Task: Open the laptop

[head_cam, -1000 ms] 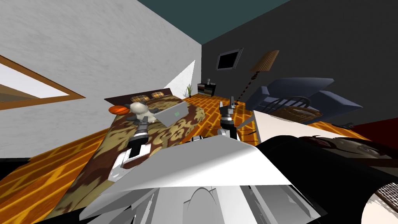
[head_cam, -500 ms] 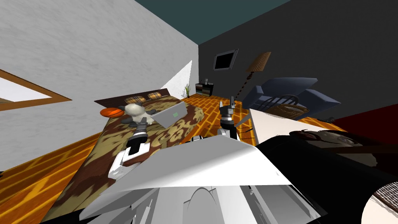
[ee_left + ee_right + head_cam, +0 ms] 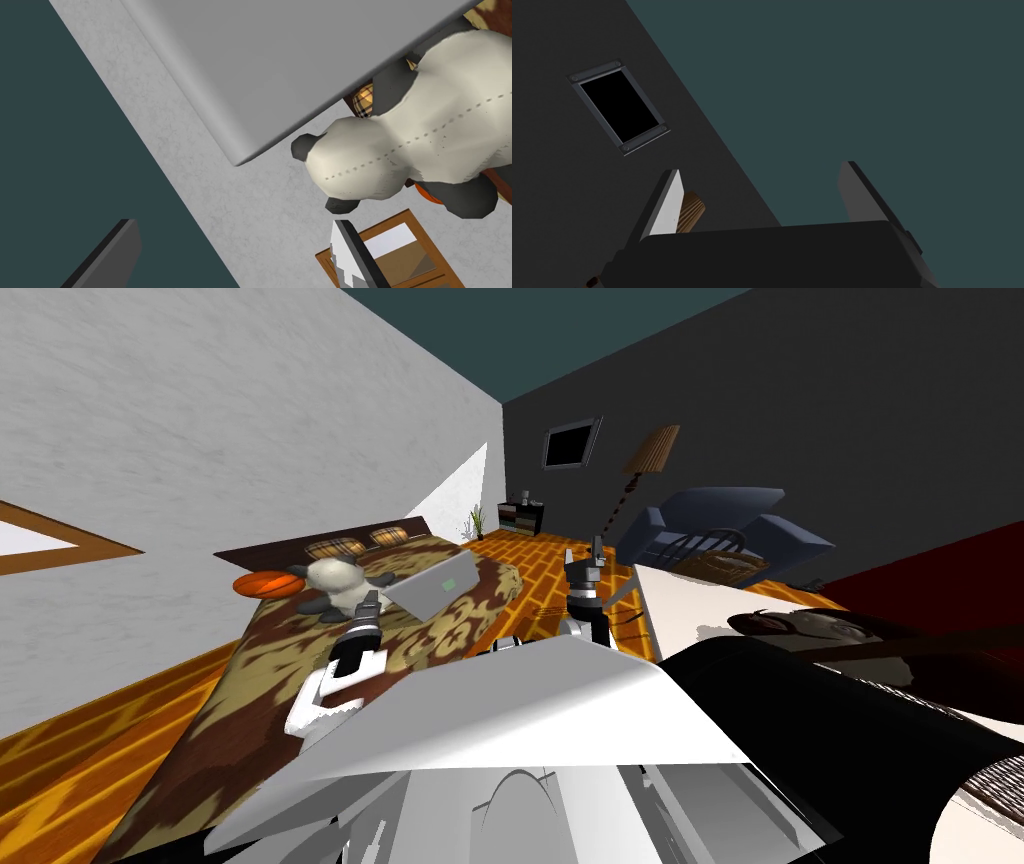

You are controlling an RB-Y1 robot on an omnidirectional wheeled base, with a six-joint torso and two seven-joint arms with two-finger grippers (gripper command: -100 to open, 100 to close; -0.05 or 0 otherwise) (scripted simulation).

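Big bed (image 3: 240,688), brown and tan cover. Laptop (image 3: 435,584) lies on bed, toward far end, shut as far as I can tell. Grey, plain, flat lid, with small green mark too small to read. Soft toy (image 3: 335,578), white with dark legs, just beside laptop. Left gripper (image 3: 368,604) over bed, jaws wide apart, holding nothing; laptop corner just ahead of its tips, not between them. Right gripper (image 3: 596,550) held up, off to side of bed, jaws apart, empty
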